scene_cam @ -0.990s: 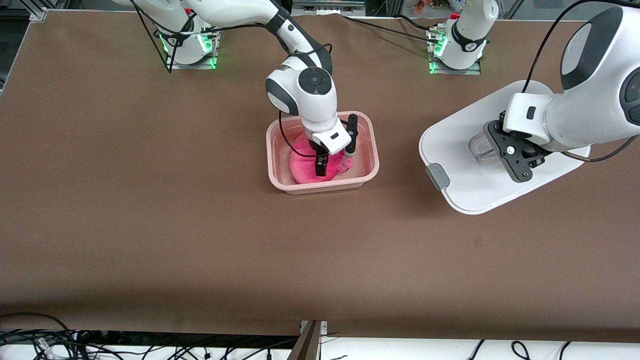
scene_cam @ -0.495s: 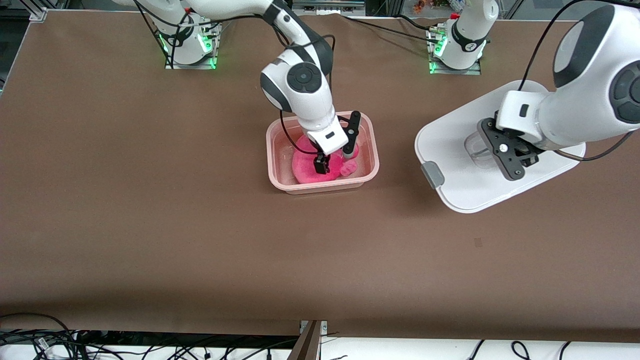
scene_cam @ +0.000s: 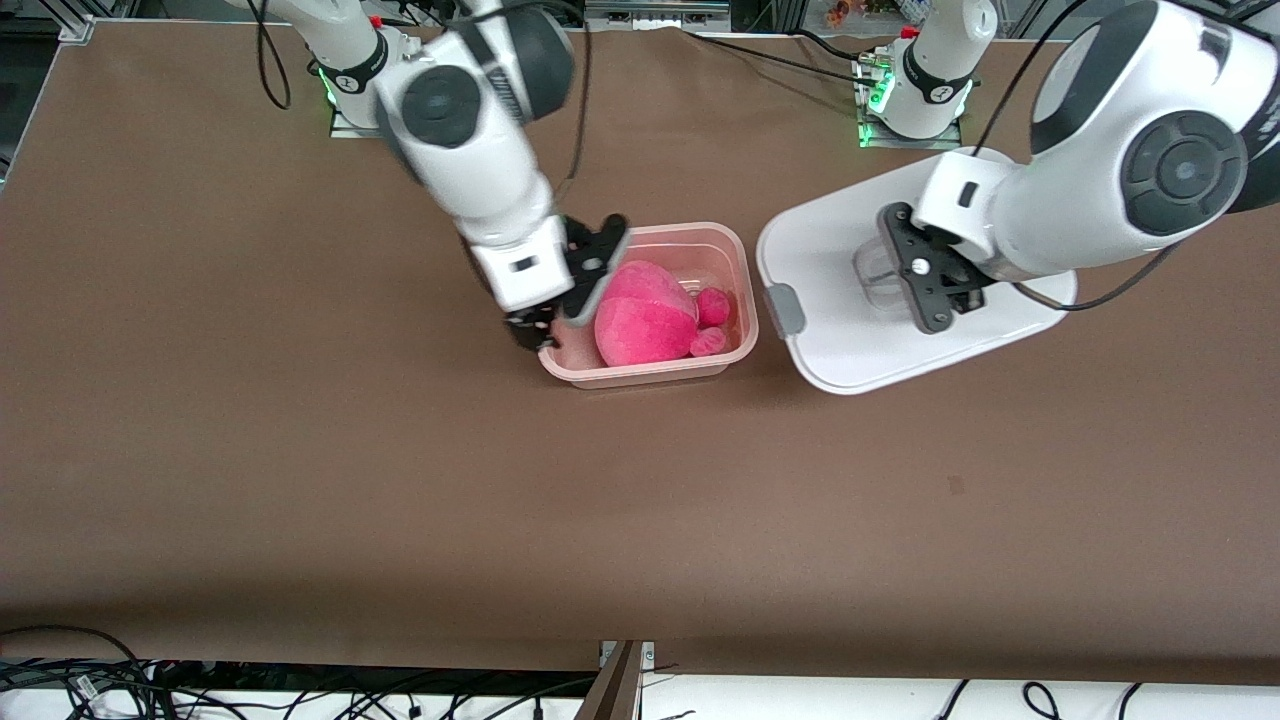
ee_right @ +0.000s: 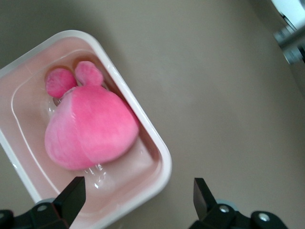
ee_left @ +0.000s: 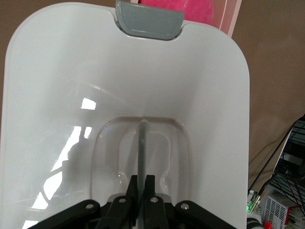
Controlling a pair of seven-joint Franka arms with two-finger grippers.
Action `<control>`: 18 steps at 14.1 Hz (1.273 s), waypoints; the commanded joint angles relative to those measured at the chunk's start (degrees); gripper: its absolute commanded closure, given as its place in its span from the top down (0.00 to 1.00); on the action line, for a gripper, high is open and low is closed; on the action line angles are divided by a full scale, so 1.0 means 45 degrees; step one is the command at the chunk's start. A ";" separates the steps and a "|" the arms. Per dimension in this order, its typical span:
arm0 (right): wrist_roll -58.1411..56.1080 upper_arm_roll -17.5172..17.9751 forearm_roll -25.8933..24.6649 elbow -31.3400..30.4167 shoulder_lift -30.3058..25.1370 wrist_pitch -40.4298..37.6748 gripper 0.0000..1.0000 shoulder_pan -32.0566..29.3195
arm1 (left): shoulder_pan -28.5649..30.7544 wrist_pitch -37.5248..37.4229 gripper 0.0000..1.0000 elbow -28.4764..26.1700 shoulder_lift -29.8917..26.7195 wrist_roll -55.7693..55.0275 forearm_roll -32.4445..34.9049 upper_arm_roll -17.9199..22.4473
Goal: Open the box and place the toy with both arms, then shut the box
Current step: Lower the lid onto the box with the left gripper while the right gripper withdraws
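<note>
Tub [scene_cam: 735,262]: pale pink, uncovered, stood on the table [scene_cam: 300,450].
Toy [scene_cam: 645,317]: bright pink plush, lain inside the tub; two small round parts [ee_right: 76,76] are seen at one side.
Right gripper [scene_cam: 565,285]: fingers spread wide, nothing held, raised over the tub's rim at the right arm's end, beside the toy.
Lid [scene_cam: 850,350]: white, grey clip [ee_left: 149,20] pointed at the tub, held up beside it.
Left gripper [ee_left: 142,187]: clamped on the lid's recessed centre handle [ee_left: 142,143].

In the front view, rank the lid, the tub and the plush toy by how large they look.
1. White lid, largest, though the left end effector holds it raised nearer the camera, which may inflate it.
2. Pink tub.
3. Plush toy, lying inside the tub.
</note>
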 commanded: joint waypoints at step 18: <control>0.5013 -0.1887 -0.2190 -0.1235 -0.4318 -0.5237 1.00 -0.3101 | -0.5968 0.6835 0.00 -0.0396 0.4110 -0.3509 0.1423 0.0219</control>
